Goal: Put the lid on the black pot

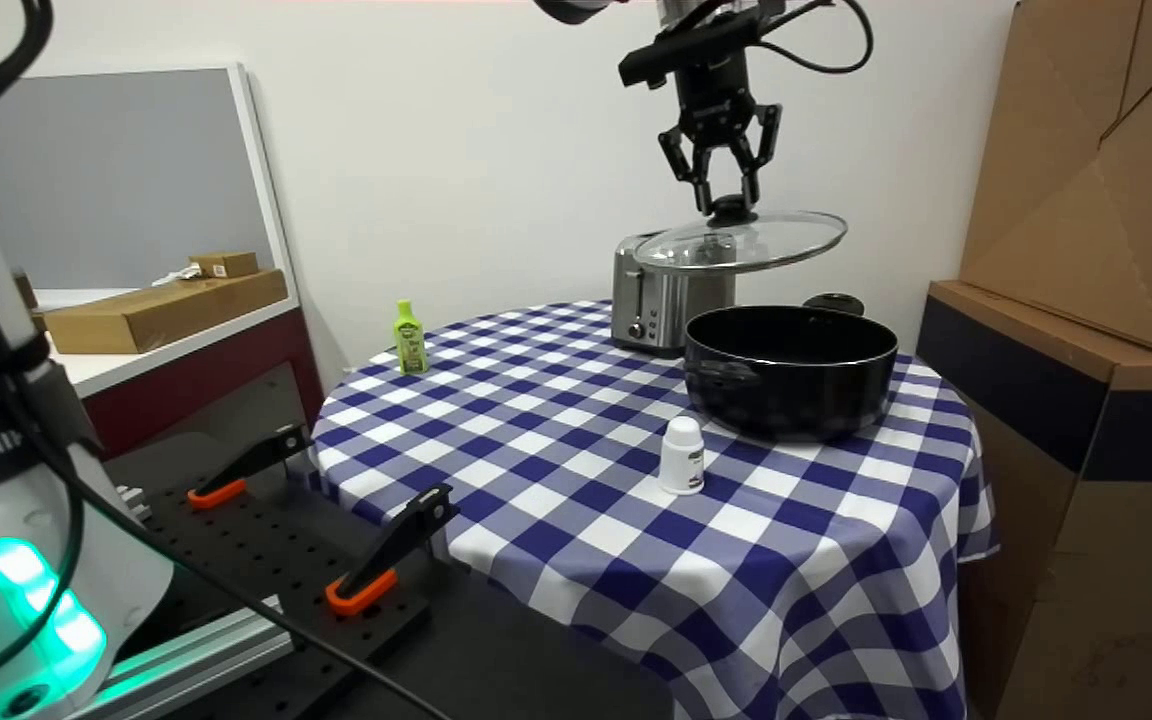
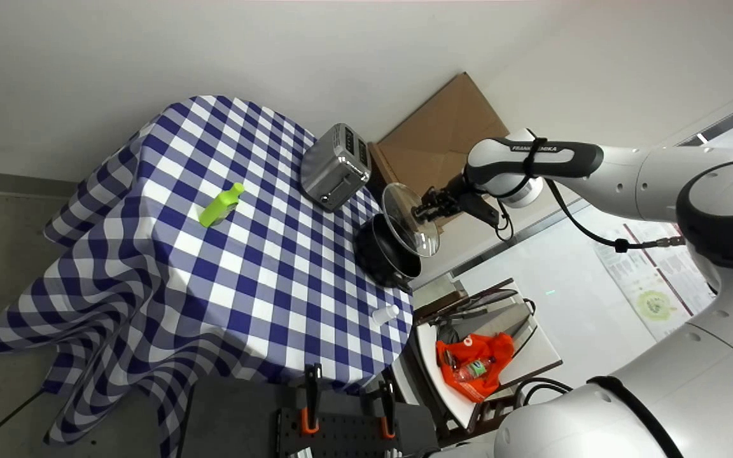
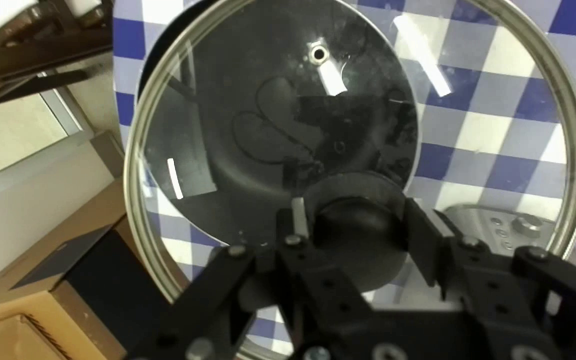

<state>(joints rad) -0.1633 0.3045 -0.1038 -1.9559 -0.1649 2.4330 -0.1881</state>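
The glass lid point(image 1: 791, 238) hangs in the air above the black pot point(image 1: 791, 385), slightly tilted and apart from it. My gripper point(image 1: 727, 193) is shut on the lid's dark knob. In an exterior view the lid point(image 2: 398, 207) and my gripper point(image 2: 422, 212) are over the open pot point(image 2: 376, 257). In the wrist view the knob is between the fingers of my gripper point(image 3: 357, 220). There the lid point(image 3: 575, 150) is offset from the pot point(image 3: 172, 41) toward the toaster side. Much of the pot shows through the glass.
A steel toaster point(image 1: 651, 305) stands close behind the pot and partly under the lid. A white bottle point(image 1: 682, 460) stands in front of the pot. A green bottle point(image 1: 410, 340) stands at the table's far side. Cardboard boxes point(image 1: 1086, 200) stand beside the checkered table point(image 1: 536, 430).
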